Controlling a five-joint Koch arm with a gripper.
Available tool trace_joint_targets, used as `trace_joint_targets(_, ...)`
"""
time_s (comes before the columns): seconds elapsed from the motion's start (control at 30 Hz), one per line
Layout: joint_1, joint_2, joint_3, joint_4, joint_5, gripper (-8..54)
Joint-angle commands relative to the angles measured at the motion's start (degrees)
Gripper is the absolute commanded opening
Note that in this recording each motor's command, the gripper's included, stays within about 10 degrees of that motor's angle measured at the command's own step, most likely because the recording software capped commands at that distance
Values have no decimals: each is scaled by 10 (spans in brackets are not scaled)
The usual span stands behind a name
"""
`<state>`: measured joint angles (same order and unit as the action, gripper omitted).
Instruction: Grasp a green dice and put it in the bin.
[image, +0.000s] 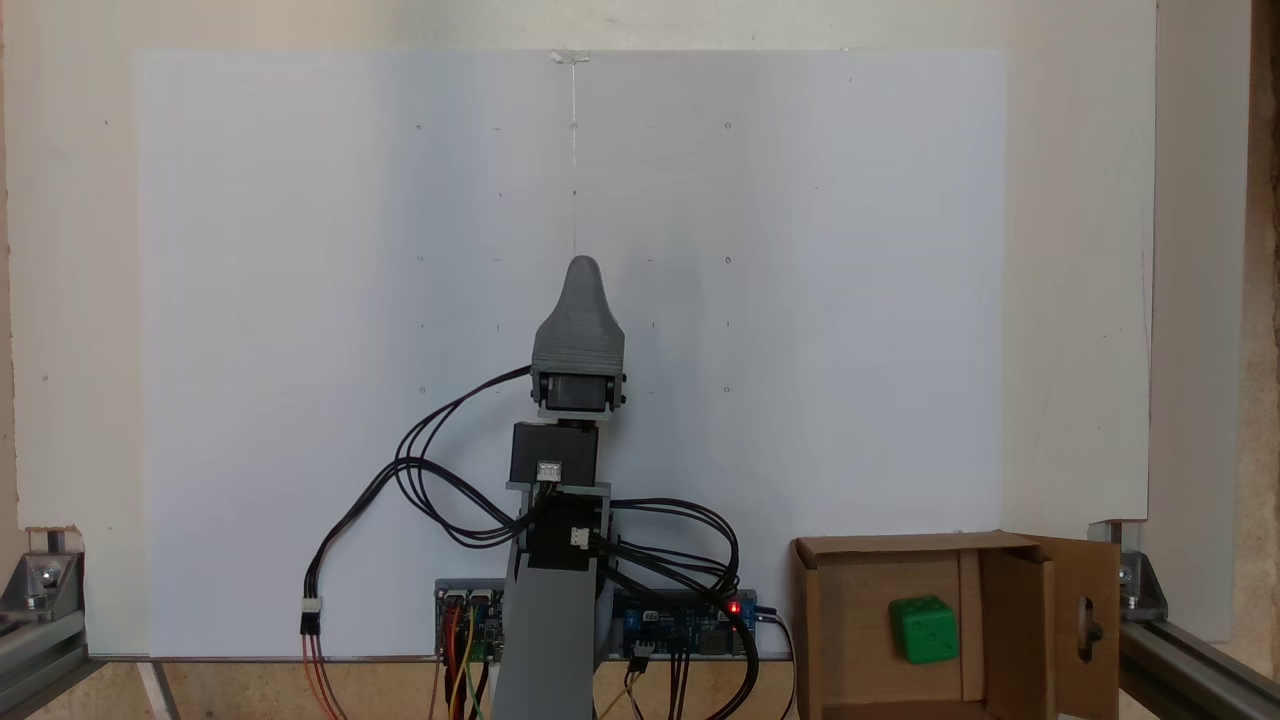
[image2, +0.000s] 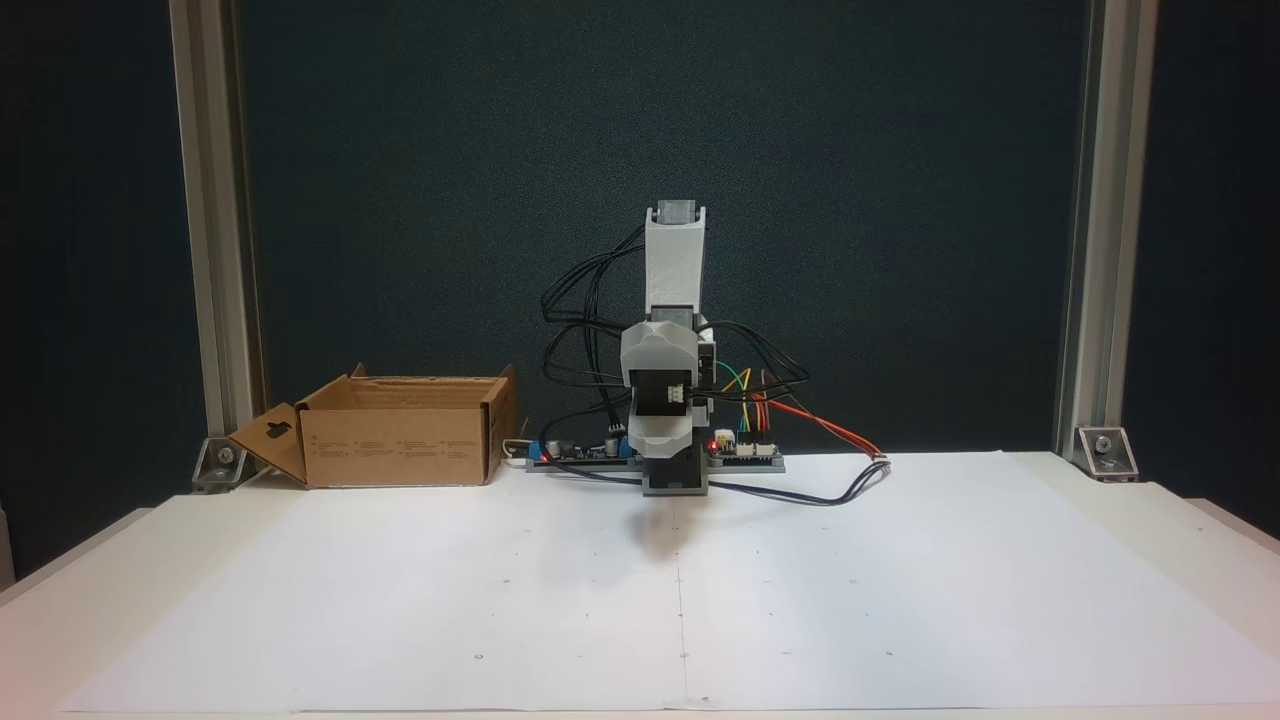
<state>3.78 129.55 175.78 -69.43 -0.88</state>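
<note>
Green dice (image: 924, 629) seen inside bin (image: 1005, 610), lower right of frame. Judged light, rigid, slippery plastic; best pinched across opposite flat faces. Gripper (image: 583, 268) centred, jaw state not discernible.

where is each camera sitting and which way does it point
Fixed view from above: high in front of the arm's base, looking down on the white sheet; shows the arm, the gripper, the control boards, and the green dice inside the bin.
Fixed view from the front: low at the table's far edge, facing the arm head-on against a dark backdrop; shows the folded arm, with the bin at left.
Shared: arm, bin, sheet, boards.
</note>
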Motion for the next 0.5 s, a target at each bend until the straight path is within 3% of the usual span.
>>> trace_joint_targets(0.0,0,62,23,-40,20,444)
trace_joint_targets(0.47,-3,61,34,-43,20,447)
